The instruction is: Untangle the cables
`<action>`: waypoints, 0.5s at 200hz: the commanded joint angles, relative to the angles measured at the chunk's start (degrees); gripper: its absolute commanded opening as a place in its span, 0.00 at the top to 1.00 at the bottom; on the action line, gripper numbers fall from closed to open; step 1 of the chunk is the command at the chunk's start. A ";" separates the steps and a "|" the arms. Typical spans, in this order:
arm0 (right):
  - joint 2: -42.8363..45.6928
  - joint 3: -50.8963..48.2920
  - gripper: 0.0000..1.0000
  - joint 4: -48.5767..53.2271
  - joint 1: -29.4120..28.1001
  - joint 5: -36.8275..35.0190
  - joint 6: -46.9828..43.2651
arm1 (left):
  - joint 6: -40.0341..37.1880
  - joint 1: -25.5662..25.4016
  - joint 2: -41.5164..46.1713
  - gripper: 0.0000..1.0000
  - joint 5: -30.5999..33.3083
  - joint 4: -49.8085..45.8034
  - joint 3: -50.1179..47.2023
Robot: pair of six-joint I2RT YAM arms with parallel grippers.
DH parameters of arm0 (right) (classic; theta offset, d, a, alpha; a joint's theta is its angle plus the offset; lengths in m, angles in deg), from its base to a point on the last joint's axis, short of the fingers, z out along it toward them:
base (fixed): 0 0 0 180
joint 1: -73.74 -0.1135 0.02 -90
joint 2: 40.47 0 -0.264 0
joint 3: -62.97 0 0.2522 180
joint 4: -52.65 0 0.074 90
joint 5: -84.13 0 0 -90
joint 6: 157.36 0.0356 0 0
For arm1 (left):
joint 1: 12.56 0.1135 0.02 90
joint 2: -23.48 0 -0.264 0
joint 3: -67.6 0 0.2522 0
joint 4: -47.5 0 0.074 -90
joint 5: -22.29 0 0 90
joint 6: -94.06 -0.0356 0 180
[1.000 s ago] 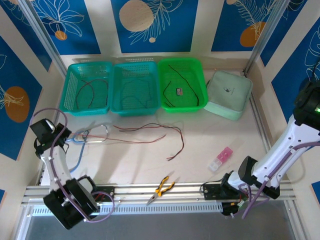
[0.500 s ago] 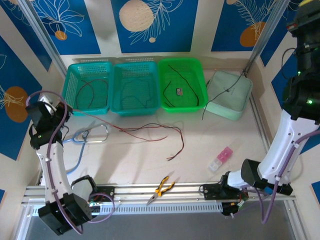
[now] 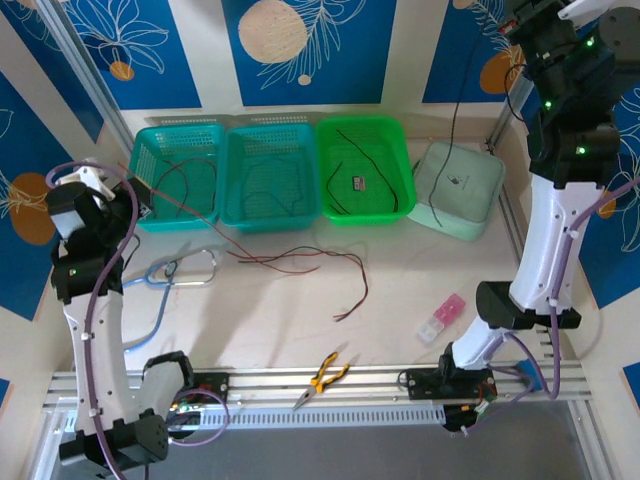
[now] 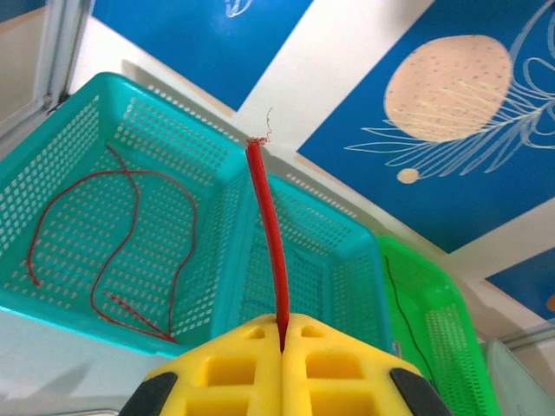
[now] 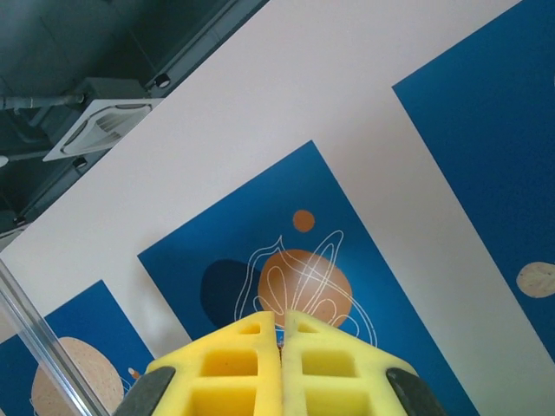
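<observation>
The left arm had risen within the last second: the left gripper (image 4: 282,325) pinched the red cable (image 4: 269,234) left of the green basket (image 3: 400,135). The right gripper (image 5: 279,322), fingers pressed together, held the black cable (image 3: 455,100) to the basket's right, apparently separating the strands.

You get bright, even light from above in the top view. The pale worktop (image 3: 420,270) shows no glare, and the pliers (image 3: 322,378) cast just a faint, soft shadow. The frame post (image 3: 535,60) leans near the edge, a mild wide-angle bend. In the left wrist view the left gripper (image 4: 282,325) looks soft up close, while the red cable (image 4: 270,234) and teal basket (image 4: 61,165) are crisp. In the right wrist view the ceiling (image 5: 78,52) sits dim beside a bright wall (image 5: 286,113).
</observation>
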 commanded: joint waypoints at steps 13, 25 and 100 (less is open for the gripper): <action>-4.01 5.63 1.00 -7.86 -0.71 -2.24 2.14 | 0.31 -2.72 -0.51 1.00 1.04 -0.64 5.48; -5.63 7.25 1.00 -8.89 -0.71 -2.98 3.14 | 0.49 -3.29 -0.77 1.00 1.16 -0.57 6.72; -11.45 2.86 1.00 -13.25 -6.98 -3.88 -2.11 | 0.75 -6.21 -0.44 1.00 1.96 -0.79 8.56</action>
